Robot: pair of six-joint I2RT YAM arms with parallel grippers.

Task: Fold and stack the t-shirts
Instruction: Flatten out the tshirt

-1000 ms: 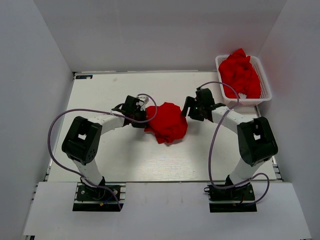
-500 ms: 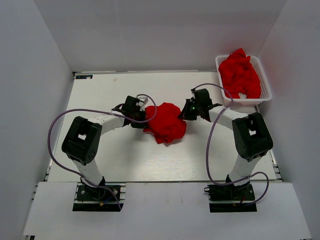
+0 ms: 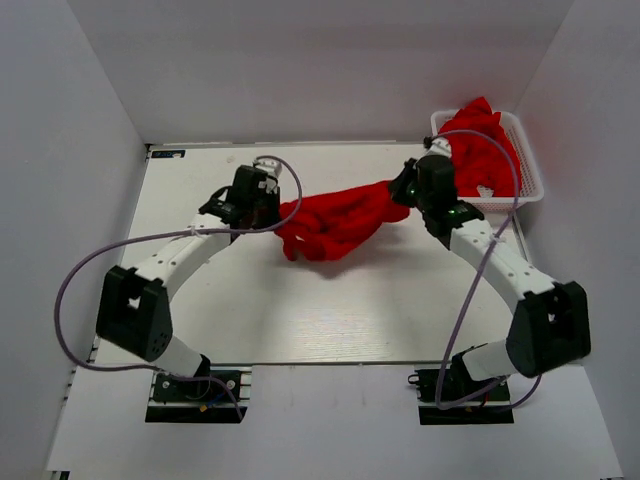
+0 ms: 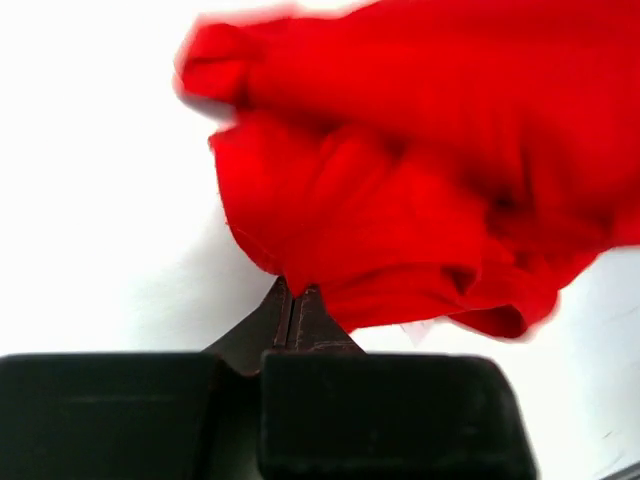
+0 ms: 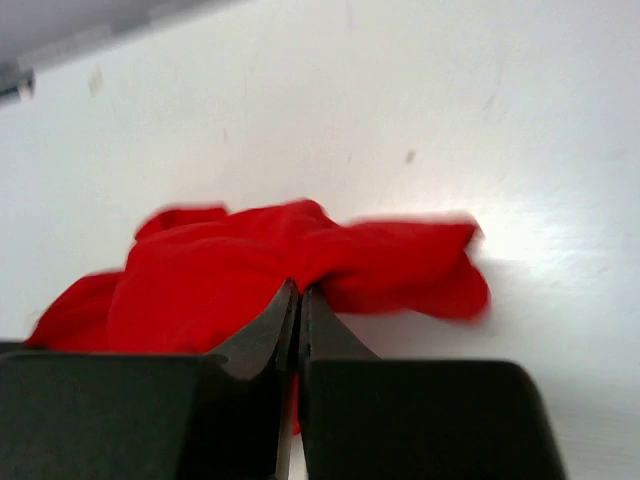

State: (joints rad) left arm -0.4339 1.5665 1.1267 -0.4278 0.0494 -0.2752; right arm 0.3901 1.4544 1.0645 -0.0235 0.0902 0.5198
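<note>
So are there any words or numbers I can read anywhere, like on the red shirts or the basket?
No readable text anywhere.
Stretched t-shirt: plain red, no print.
Dark strip at the table's far left corner: too small to read.
White bit among the shirts in the basket: maybe a tag, too small to read.

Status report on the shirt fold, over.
Left gripper shut on t-shirt. Right gripper shut on its other end. T-shirt stretched between them. Nothing in the way.
</note>
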